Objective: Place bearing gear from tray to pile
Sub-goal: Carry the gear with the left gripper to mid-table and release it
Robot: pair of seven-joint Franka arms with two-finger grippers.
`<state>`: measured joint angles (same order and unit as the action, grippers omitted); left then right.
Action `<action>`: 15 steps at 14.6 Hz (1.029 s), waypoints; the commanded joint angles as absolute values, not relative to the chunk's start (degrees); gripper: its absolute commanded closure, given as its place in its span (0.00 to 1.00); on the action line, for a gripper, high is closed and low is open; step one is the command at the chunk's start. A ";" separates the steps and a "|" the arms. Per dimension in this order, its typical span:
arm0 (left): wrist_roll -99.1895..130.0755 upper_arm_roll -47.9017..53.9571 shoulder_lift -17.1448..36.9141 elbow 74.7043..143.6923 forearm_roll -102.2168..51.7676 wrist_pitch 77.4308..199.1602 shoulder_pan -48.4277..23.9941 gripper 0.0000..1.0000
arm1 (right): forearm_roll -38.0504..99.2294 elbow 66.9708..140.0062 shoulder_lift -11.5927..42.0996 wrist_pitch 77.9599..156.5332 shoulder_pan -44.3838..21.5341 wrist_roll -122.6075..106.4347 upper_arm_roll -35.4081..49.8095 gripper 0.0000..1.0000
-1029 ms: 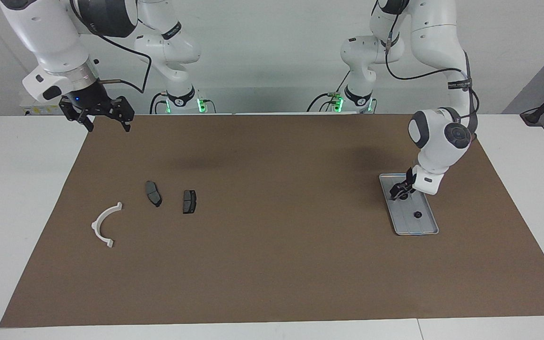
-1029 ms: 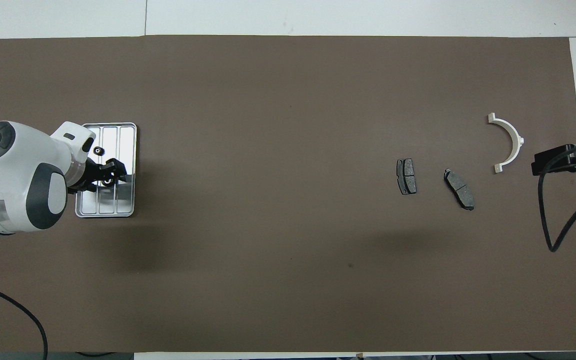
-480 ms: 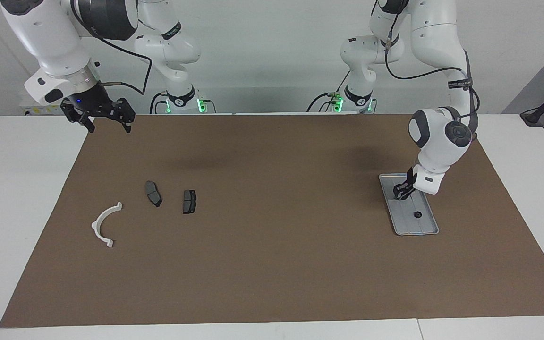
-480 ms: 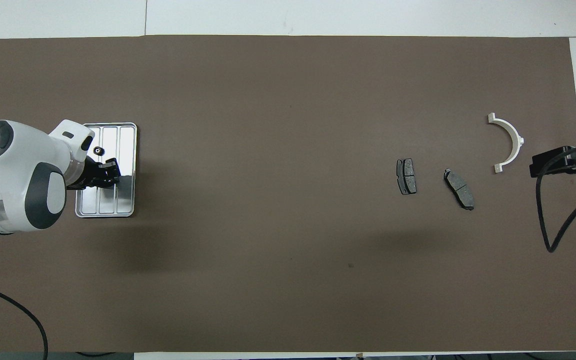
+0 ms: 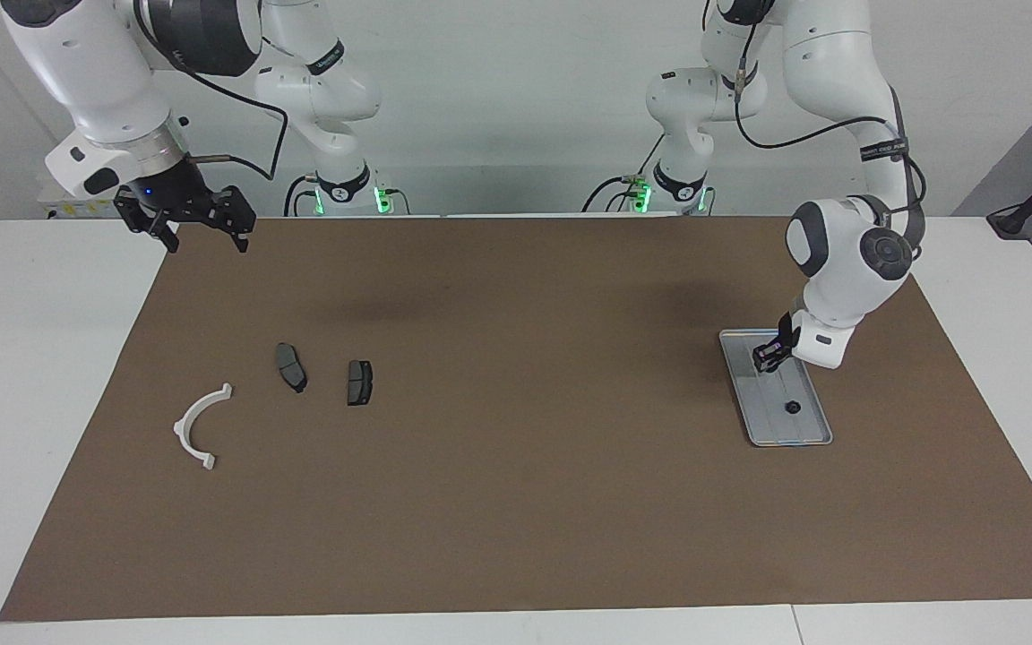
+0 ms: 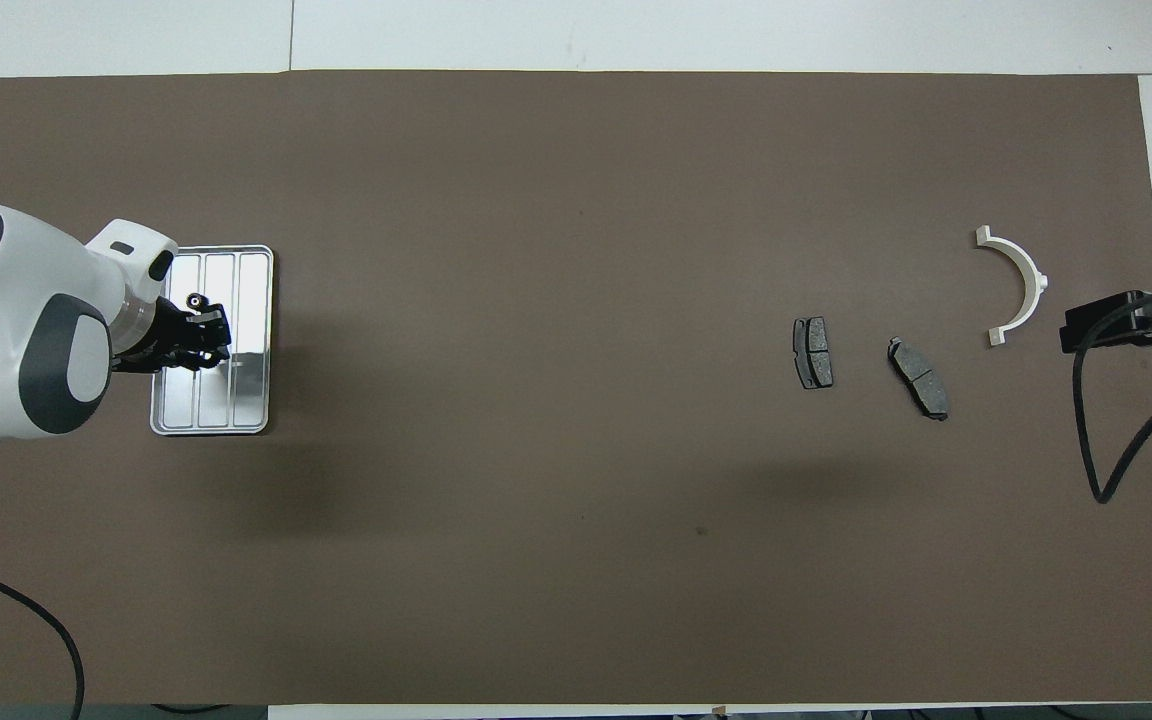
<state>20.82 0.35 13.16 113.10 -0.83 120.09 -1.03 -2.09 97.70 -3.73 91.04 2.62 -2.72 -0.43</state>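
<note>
Left gripper (image 5: 768, 356) bent low over tray (image 5: 816, 428), right gripper (image 5: 202, 226) waiting raised

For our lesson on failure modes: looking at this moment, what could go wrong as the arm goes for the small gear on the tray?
1. The gear is tiny on the smooth tray; the left gripper, over the tray's end nearer the robots, may push it aside.
2. Pressing down might shift the loose tray.
3. The pile, by the white bracket, lies toward the right arm's end: a long carry.
</note>
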 commanded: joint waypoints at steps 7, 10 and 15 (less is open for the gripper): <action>53.85 0.09 19.31 98.98 -4.65 116.19 -23.17 1.00 | -2.20 98.00 -1.59 95.79 2.81 -4.13 0.26 0.00; 61.16 -0.35 28.19 90.37 -4.22 117.77 -29.60 1.00 | -2.11 97.91 0.00 98.34 2.81 -0.89 2.80 0.00; 63.28 -0.61 33.13 89.91 -2.47 121.11 -33.39 1.00 | -2.29 98.09 1.84 99.75 2.90 -1.23 2.81 0.00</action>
